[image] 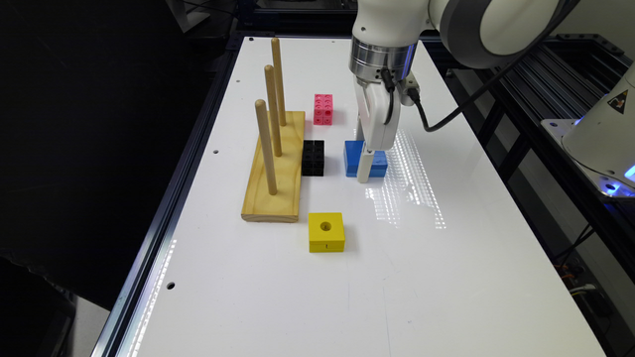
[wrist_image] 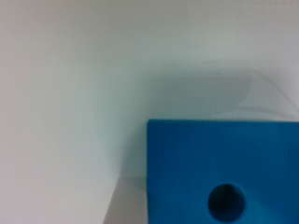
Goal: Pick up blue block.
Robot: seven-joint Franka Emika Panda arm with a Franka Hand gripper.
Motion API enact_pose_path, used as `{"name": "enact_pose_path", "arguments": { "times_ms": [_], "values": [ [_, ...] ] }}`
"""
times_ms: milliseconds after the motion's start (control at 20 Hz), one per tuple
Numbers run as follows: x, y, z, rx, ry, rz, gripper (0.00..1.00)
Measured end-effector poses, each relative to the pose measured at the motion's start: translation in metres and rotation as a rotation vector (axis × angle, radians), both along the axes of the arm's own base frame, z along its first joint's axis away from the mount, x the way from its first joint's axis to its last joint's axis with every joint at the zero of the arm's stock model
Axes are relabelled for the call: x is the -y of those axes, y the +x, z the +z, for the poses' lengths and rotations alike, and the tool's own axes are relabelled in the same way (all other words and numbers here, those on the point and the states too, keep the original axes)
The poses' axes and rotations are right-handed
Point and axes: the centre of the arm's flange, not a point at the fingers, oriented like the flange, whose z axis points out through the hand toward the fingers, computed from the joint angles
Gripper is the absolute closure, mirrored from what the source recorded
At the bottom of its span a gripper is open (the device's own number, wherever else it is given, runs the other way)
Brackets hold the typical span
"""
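Desk (image: 446, 277), white: broad bare run toward the exterior view's right of the blue block (image: 353, 157), and more bare surface in front of the yellow block (image: 326, 232).

Obstacles, exterior view's left of the blue block:
- black block (image: 313, 157), near, narrow gap between the 2;
- wooden base (image: 278, 171) just beyond it, carrying 3 upright pegs (image: 273, 111);
- pink block (image: 323, 109) behind, apart.

Hand (image: 366, 166): stands low at the blue block's near face.

Wrist view: bare desk (wrist_image: 70, 116) along 2 sides of the blue block (wrist_image: 196, 158).
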Motion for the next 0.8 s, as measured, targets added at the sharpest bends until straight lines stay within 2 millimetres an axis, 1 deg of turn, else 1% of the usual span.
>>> {"name": "enact_pose_path", "arguments": {
  "times_ms": [150,400,500,600,800],
  "values": [
    [0.000,0.001,0.004,0.006,0.000,0.000,1.00],
    [0.000,0.003,0.033,0.009,-0.003,0.001,1.00],
    [0.000,0.002,0.041,0.007,-0.004,0.002,1.00],
    [0.001,0.001,0.045,0.006,-0.005,0.002,1.00],
    [0.001,0.000,0.045,0.005,-0.005,0.002,1.00]
  ]
}}
